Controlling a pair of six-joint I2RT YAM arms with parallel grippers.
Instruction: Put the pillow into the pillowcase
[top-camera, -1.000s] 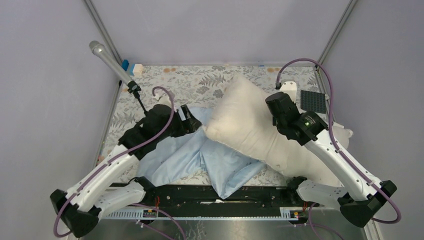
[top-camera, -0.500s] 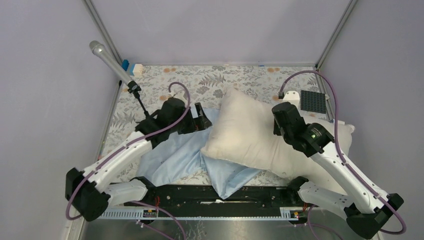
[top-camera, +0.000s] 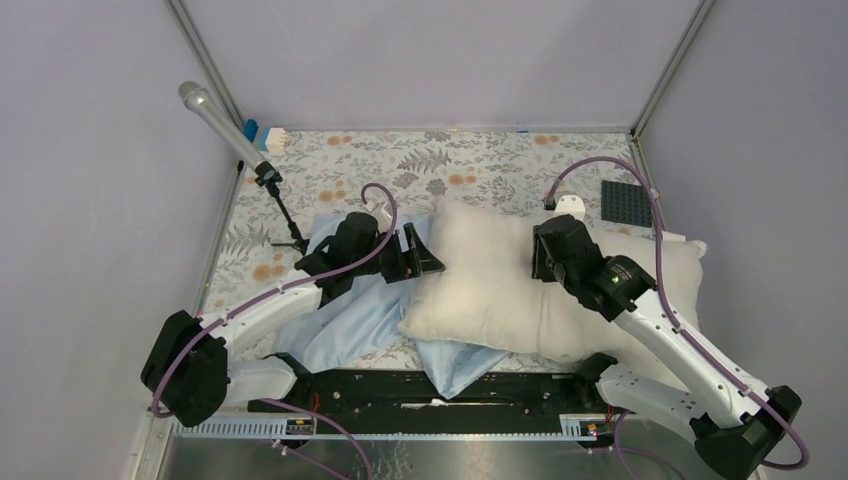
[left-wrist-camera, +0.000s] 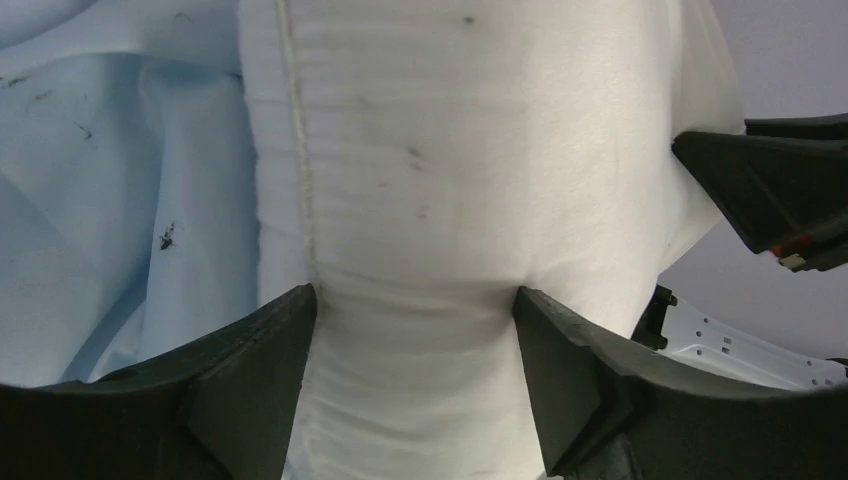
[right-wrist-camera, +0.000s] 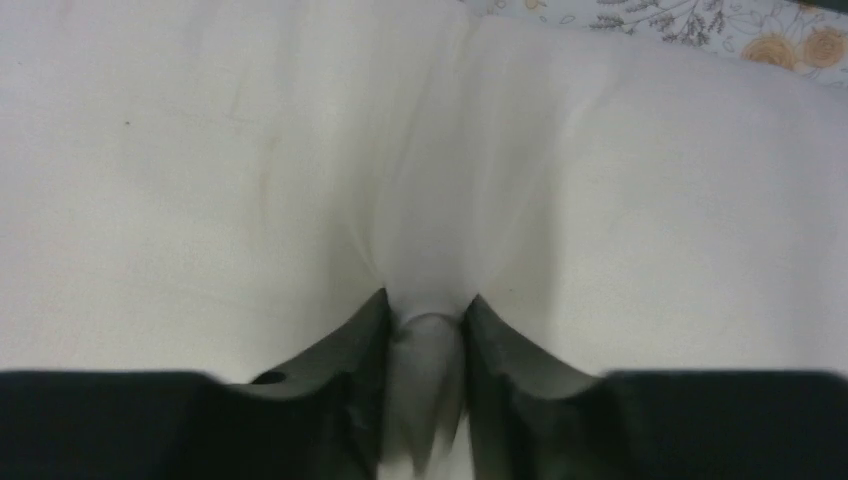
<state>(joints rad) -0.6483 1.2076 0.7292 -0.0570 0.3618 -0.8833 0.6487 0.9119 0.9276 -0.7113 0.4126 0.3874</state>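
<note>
Cream pillow (top-camera: 490, 290) lies mid-table, its near-left corner over the blue pillowcase (top-camera: 345, 320). Only wrist views show grips: left gripper (left-wrist-camera: 415, 295) clasps its seamed edge, jaws wide; right gripper (right-wrist-camera: 427, 300) narrowly pinches a fold. Floral tablecloth (top-camera: 400, 160) shows beyond.

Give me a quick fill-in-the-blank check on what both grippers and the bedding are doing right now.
1. The right gripper pinches a fold of the ____.
2. The pillowcase lies partly ____ the pillow.
3. The left gripper has its fingers set ____ apart than the right's, one on each side of the pillow's end.
4. The tablecloth bears a ____ print.
Missing words: pillow; under; wider; floral.
</note>
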